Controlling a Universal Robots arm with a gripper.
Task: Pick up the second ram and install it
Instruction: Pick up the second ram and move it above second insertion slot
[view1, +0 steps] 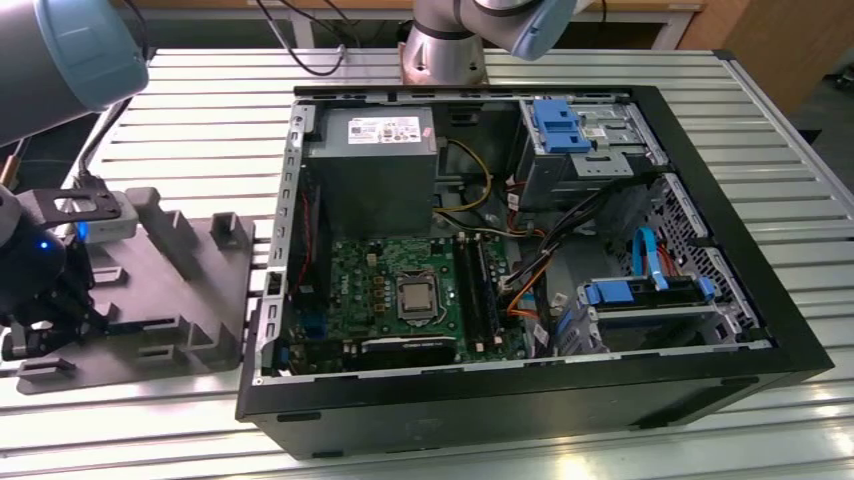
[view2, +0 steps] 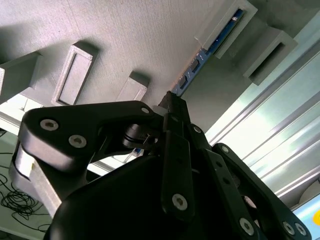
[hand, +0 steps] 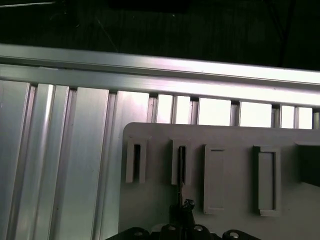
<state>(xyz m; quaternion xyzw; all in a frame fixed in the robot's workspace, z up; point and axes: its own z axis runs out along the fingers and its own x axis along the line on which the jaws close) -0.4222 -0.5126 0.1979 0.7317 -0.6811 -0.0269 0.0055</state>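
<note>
gripper (view2: 172, 107): narrow, pinched on the near end of the second ram (view2: 210, 45) | ram: upright on its edge in a slot of the grey tray (view2: 125, 40), running straight out ahead of the gripper | tray: on the slatted surface (hand: 75, 150)

The counter (view1: 200, 90) is a broad bed of ribbed silver aluminium slats, running lengthwise across the exterior view, with dark grooves between them. Light from above falls evenly and leaves pale glare on the slats near the far edge. Beyond the counter's far corner, at the exterior view's right, stands a brown wooden panel (view1: 787, 45). Black cables (view1: 310, 45) loop over the far edge.

In the first wrist view the slats (hand: 75, 150) end at a raised bright rail (hand: 150, 65), and past it lies unlit darkness (hand: 150, 25). In the second wrist view the slats (view2: 280, 130) shine with strong reflections.
</note>
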